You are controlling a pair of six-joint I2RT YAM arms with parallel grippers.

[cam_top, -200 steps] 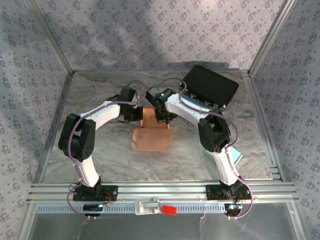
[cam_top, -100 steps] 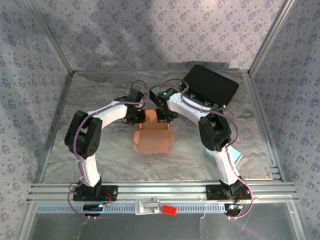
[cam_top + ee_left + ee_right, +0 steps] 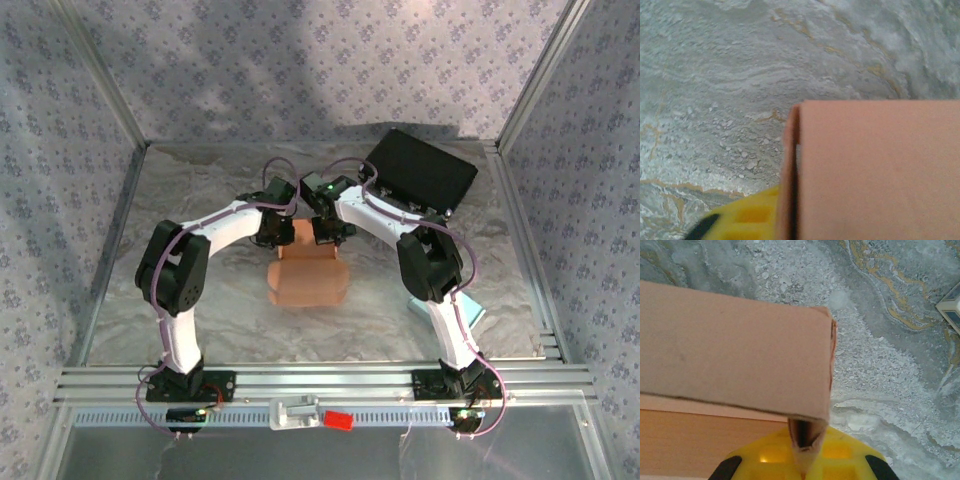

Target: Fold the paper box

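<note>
At the far edge of the paper box (image 3: 308, 282), the right pincer (image 3: 325, 232) is closed tight on the cardboard. Its wrist view shows a thin folded flap edge nipped between the yellow pads (image 3: 840, 460), with a broad salmon panel spreading away to one side. The left pincer (image 3: 272, 228) sits at the same far edge, at the box's left corner. One yellow finger (image 3: 745, 217) lies right against the outside of an upright wall. The other finger is hidden behind the cardboard, so I cannot tell how far this pincer is open or whether it has hold of the wall. Between the two pincers a narrow back panel of the box stands up, and the wider body lies flat on the near side of it.

The box rests on the table (image 3: 200, 300), a crinkled silver-grey marbled surface, roughly at its middle. Beyond the box and to its right lies a flat black case (image 3: 420, 168), tilted at an angle. To the right of the box, past the right arm, is a small pale blue item (image 3: 472, 316). Well on the near side of the box, a red piece (image 3: 338, 420) sits on the metal rail.
</note>
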